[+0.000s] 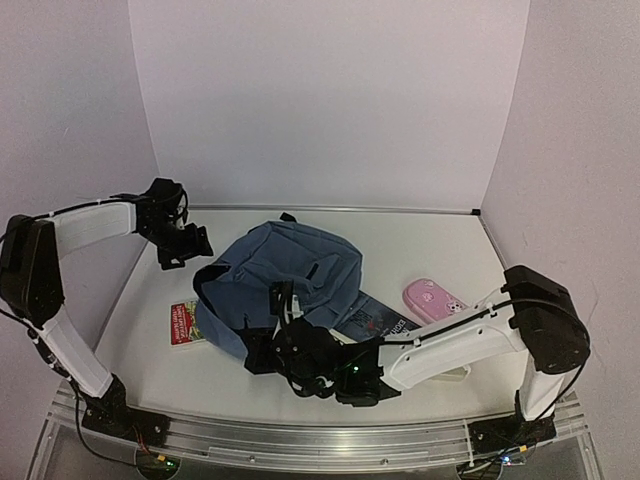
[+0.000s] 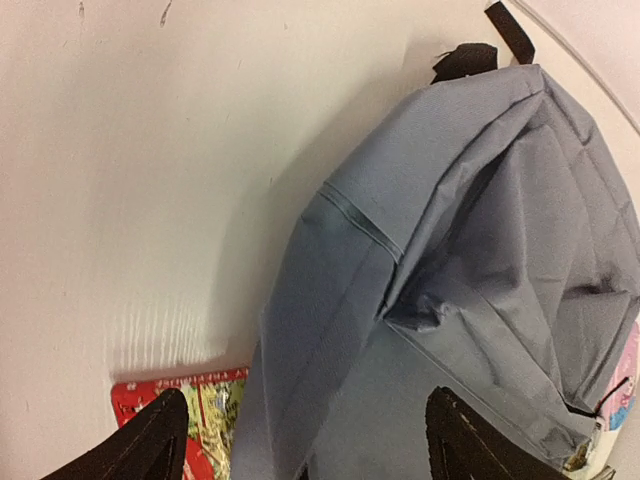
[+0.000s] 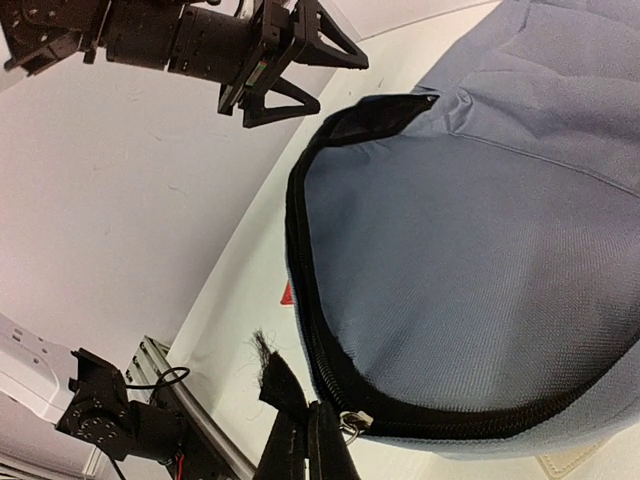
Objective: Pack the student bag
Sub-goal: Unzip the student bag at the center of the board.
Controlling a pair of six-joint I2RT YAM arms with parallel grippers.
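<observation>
The student bag (image 1: 290, 270) is a slate-blue backpack lying flat mid-table, and it fills most of the left wrist view (image 2: 450, 250) and the right wrist view (image 3: 480, 250). My right gripper (image 1: 268, 345) is at the bag's near edge. In its wrist view the gripper (image 3: 320, 445) is shut on the frayed black pull tab (image 3: 275, 375) of the zip slider (image 3: 352, 422), which sits on the black zip (image 3: 305, 290). My left gripper (image 1: 188, 245) hovers left of the bag, its fingers (image 2: 150, 445) spread wide with nothing between them.
A red and yellow booklet (image 1: 183, 322) lies half under the bag's left edge (image 2: 205, 405). A dark book (image 1: 378, 318) pokes out on the bag's right, and a pink case (image 1: 433, 298) lies further right. White walls close in the table.
</observation>
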